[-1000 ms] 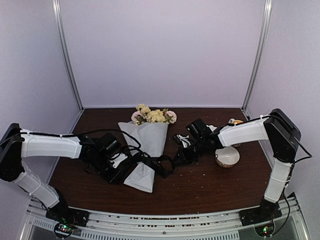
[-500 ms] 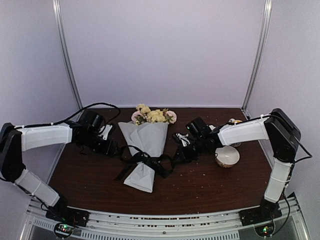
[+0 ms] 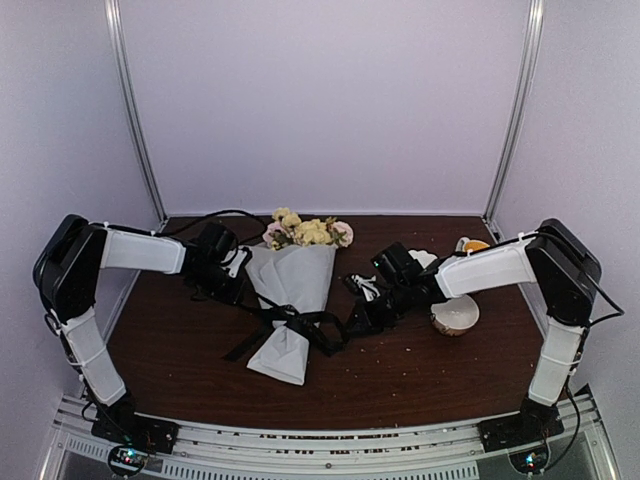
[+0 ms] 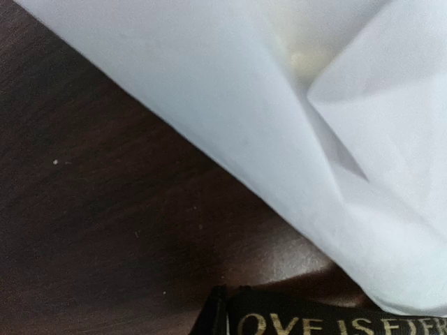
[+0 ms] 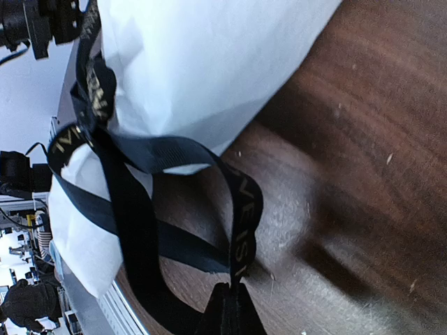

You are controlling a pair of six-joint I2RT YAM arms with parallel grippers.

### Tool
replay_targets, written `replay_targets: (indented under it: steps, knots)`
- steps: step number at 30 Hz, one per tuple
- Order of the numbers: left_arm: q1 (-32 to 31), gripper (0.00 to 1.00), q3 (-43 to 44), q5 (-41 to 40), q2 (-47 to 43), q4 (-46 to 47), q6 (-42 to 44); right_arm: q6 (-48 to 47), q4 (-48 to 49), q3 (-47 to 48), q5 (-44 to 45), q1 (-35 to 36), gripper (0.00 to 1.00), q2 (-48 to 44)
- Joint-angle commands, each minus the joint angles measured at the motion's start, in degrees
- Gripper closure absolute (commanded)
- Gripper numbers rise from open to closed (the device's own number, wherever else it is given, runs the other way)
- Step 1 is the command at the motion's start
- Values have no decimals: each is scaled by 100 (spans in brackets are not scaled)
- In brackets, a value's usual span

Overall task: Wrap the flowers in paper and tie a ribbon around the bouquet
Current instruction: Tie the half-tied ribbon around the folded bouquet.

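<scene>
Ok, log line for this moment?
ribbon: looped round bouquet | right claw: shut on ribbon end | left claw: at paper edge, grip unclear

Lab, white panel walls (image 3: 330, 100), aluminium frame posts (image 3: 135, 110)

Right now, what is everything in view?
flowers: one bunch, yellow and pink, top of the cone
paper: one cone, grey-white, lying mid-table
ribbon: one, black with gold lettering, around the cone
bowl: one, cream, right of the cone
small item: one, orange and white, far right, unidentifiable
table: one, dark brown
left gripper: one, black, at the cone's left edge, jaws unseen
right gripper: one, black, shut on a ribbon end right of the cone
</scene>
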Motion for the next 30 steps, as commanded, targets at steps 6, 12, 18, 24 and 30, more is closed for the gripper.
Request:
replay_targets:
  steps: [6, 12, 18, 24, 30]
  knots:
    - [-8, 100, 417, -99, -58, 398, 36, -216, -13, -650, -175, 204, 100, -291]
    - [20, 100, 500, 50, 90, 516, -62, -394, -317, -976, -194, 208, 100, -333]
    - [136, 100, 465, 54, 395, 447, -185, -426, -325, -1200, -283, 208, 100, -297]
    - [280, 100, 389, 58, 486, 402, -280, -567, -564, -1312, -296, 212, 100, -273]
    - [297, 100, 162, 281, 400, 560, -185, -643, -678, -1483, -244, 213, 100, -345]
